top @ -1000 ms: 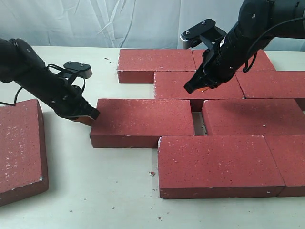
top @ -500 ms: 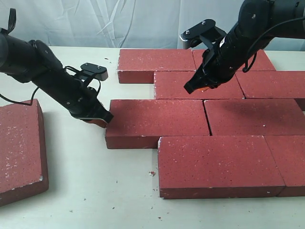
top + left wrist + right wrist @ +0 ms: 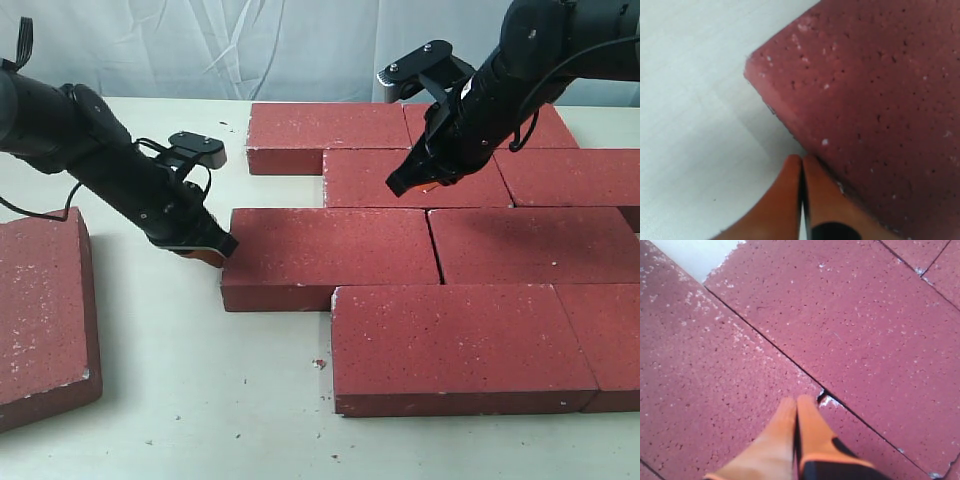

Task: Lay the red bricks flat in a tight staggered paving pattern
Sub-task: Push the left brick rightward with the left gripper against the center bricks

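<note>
Several dark red speckled bricks lie flat in staggered rows at the centre and right of the table. My left gripper is shut, its orange tips pressed against the left end of the middle-row brick, close to its corner. That brick sits tight against its right-hand neighbour. My right gripper is shut with nothing in it, its tips hovering several centimetres above the second-row brick beside a chipped joint. One more brick lies apart at the far left.
The bricks rest on a pale table with small red crumbs near the front row. A light curtain hangs behind. The front-row bricks reach the right edge of the view.
My left gripper pushed the middle-row brick to the right, closing the gap to its neighbour; over the last half second nothing moved. The right arm stayed still.
</note>
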Robot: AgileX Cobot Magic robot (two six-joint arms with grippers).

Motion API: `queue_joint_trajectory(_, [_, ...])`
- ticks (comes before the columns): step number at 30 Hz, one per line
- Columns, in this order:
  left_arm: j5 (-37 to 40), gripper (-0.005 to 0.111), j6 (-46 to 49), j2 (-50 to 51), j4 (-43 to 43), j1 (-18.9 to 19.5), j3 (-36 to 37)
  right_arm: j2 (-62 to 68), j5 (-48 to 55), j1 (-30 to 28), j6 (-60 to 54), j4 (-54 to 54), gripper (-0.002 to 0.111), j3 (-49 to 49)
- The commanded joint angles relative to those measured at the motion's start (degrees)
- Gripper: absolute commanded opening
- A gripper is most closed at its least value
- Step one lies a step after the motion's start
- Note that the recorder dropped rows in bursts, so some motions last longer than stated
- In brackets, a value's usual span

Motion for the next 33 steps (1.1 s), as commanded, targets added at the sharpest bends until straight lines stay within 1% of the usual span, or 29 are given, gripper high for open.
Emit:
queue_joint_trajectory(1, [-0.2,0.0,0.2,0.1,-1.0,-0.9,-0.3,0.1,-0.5,-0.1,-0.2,0.1,-0.001,0.3])
queue_joint_trajectory(4, [-0.2,0.0,0.2,0.1,-0.9,-1.8,-0.7,0.1,-0.9,-0.1,-0.2,0.1,-0.001,0.3])
queue_joint_trajectory(13, [-0.2,0.0,0.2,0.1,0.0,-1.8,-1.1,0.1,-0.9,-0.1,-0.2,0.1,-0.001,0.3])
queue_joint_trajectory(19, [-0.2,0.0,-1.5,0.1,4.4,-1.7,-1.1,0.1,-0.9,-0.1,-0.2,0.3,-0.001,0.3])
queue_joint_trajectory(24, [-0.3,0.0,-1.5,0.1,5.5,-1.7,-1.1,0.1,-0.9,-0.1,-0.2,0.3,-0.001,0.3])
queue_joint_trajectory(29, [-3.2,0.0,-1.5,0.1,5.6,-1.7,-1.1,0.1,-0.9,-0.1,-0.2,0.3,-0.001,0.3])
queue_joint_trajectory(33, [-4.0,0.0,-1.5,0.1,5.9,-0.8,-1.1,0.1,-0.9,-0.1,-0.2,0.3,-0.001,0.3])
